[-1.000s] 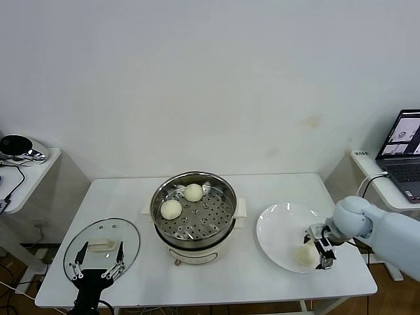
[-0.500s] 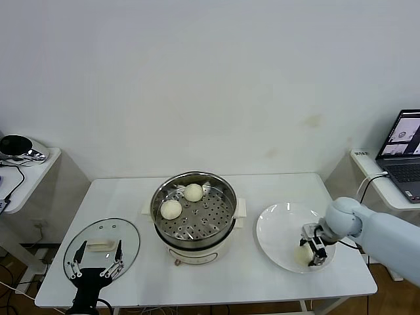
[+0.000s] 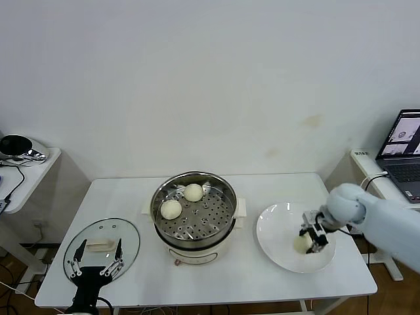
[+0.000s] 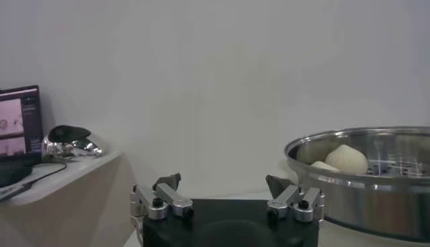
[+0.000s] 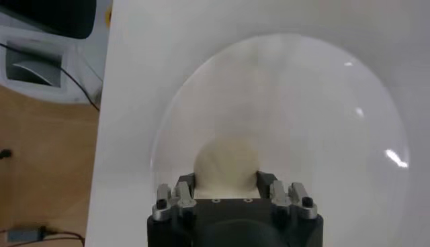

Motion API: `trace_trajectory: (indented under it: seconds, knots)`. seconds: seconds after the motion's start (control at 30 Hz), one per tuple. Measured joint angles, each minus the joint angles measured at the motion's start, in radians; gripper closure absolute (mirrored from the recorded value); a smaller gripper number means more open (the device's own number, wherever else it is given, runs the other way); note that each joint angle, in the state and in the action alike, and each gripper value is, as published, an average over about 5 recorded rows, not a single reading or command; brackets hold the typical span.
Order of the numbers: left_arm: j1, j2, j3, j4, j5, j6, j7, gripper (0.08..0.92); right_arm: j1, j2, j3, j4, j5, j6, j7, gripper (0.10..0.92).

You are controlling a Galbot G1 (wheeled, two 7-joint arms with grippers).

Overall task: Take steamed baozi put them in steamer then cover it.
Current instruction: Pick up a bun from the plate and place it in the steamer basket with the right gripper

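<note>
Right, the right gripper (image 3: 310, 239) is over the white plate (image 3: 275, 223) near the right edge of the tabletop, its two fingers pinched on either side of a baozi (image 5: 226, 164), and from the wrist view the bun sits snug between the pads. Whether it has left the plate I can't tell. Soft dough is the worry: squeeze too hard and it dents or tears, too light and it slips out on the way across. Two buns (image 3: 170, 209) (image 3: 193, 192) already lie in the steamer (image 3: 223, 226) at the middle of the tabletop, toward its back-left side, so the carry has to clear that shiny rim and come down on the bare perforated floor, not on top of them. A low approach would clip the rim and knock the bun loose. Over by the front-left corner, the left gripper (image 3: 96, 258) hangs with fingers spread wide above the glass cover (image 3: 131, 233), idle.
</note>
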Motion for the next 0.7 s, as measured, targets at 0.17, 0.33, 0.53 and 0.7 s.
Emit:
trace_trajectory:
  seconds: [0.17, 0.33, 0.53, 0.7]
  knots:
    - [-0.005, 0.006, -0.002, 0.005, -0.005, 0.000, 0.000, 0.177, 0.159, 0.044, -0.057, -0.014, 0.063, 0.001, -0.004, 0.454]
    - [-0.012, 0.009, -0.007, 0.004, -0.013, 0.000, 0.001, 0.177, 0.307, 0.119, -0.116, -0.032, 0.130, 0.007, 0.001, 0.456]
    - [-0.020, 0.006, -0.007, 0.010, -0.015, 0.001, 0.001, 0.177, 0.436, 0.246, -0.181, -0.049, 0.208, 0.033, 0.018, 0.449]
    - [-0.029, 0.004, -0.010, 0.017, -0.017, 0.002, 0.000, 0.177, 0.488, 0.367, -0.236, -0.065, 0.240, 0.085, 0.037, 0.448]
